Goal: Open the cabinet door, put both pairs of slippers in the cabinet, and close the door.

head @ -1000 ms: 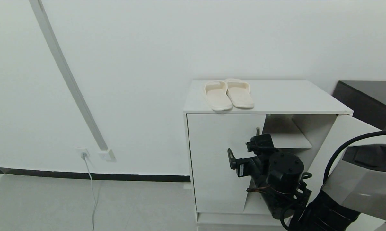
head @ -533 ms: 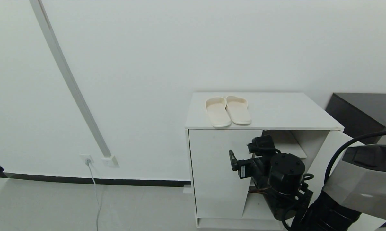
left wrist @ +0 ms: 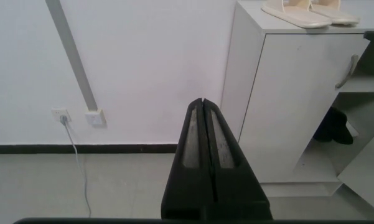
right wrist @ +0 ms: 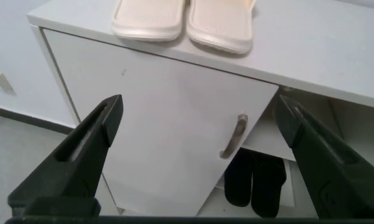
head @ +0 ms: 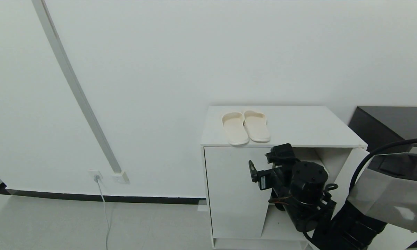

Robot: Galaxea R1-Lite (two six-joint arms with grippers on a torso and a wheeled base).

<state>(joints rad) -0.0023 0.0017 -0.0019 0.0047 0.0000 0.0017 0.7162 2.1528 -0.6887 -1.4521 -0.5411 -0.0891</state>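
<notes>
A white cabinet (head: 229,139) stands against the wall with a cream pair of slippers (head: 246,126) on its top. Its left door (head: 236,191) with a metal handle (right wrist: 232,137) is closed, and its right door (head: 349,166) is swung open. A black pair of slippers (right wrist: 255,180) lies inside on the lower shelf. My right gripper (right wrist: 198,106) is open and empty, held in front of the cabinet just below the top edge, facing the handle. My left gripper (left wrist: 203,134) is shut on nothing, some way off to the cabinet's left.
A dark piece of furniture (head: 389,121) stands right of the cabinet. On the wall to the left are a socket (head: 96,175) with a hanging cable and a slanted grey conduit (head: 73,86). Bare floor (head: 90,225) lies left of the cabinet.
The head view has shifted, so the cabinet sits lower and smaller in the picture. Against the cabinet, my right gripper now only looks higher, near the top edge instead of at shelf height.
</notes>
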